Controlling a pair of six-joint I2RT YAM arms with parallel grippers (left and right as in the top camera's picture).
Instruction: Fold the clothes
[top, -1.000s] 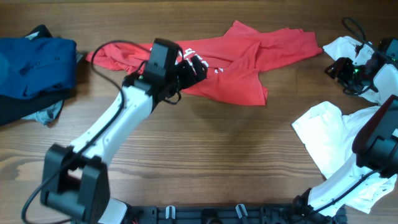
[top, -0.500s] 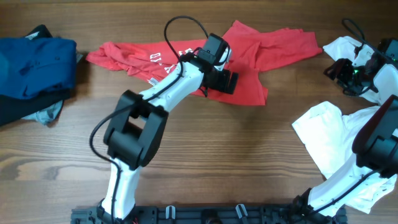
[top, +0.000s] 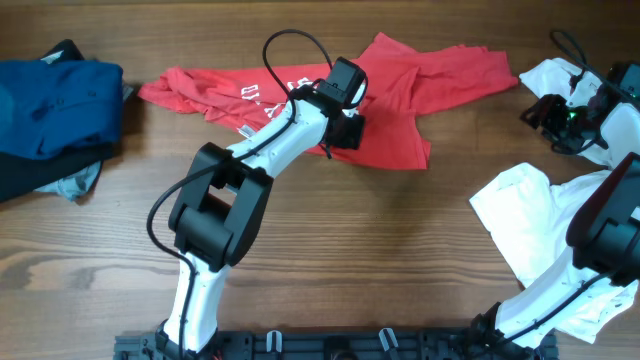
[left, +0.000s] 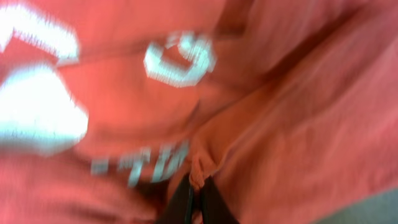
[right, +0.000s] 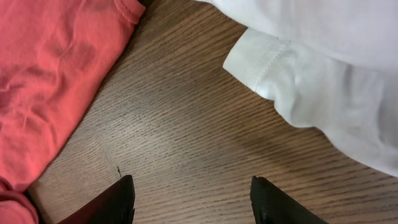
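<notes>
Left gripper first: we see its two dark fingers pressed together at the bottom of the left wrist view, pinching a small pleat of the red cloth T-shirt with white printed lettering. That view is blurred, but the lettering shows beside and above the pinched fold. From overhead, we find the left arm reaching from the near edge of the brown wooden worktop to the shirt, and its gripper sits low on the fabric, just right of the lettering.

We see the red cloth T-shirt lying crumpled and unfolded along the far edge, around the middle. One end trails toward the far left corner and the other toward the far right corner.

We find the right gripper near the far right corner, its fingers spread wide with only bare wood between them. In its wrist view an end of the red shirt lies to one side and the hemmed edge of a crumpled white cloth garment to the other, neither touching the fingers.

A second rumpled white cloth garment lies at the right edge, toward the near right corner. At the far left corner a bundled blue cloth garment rests on a dark cloth garment.
</notes>
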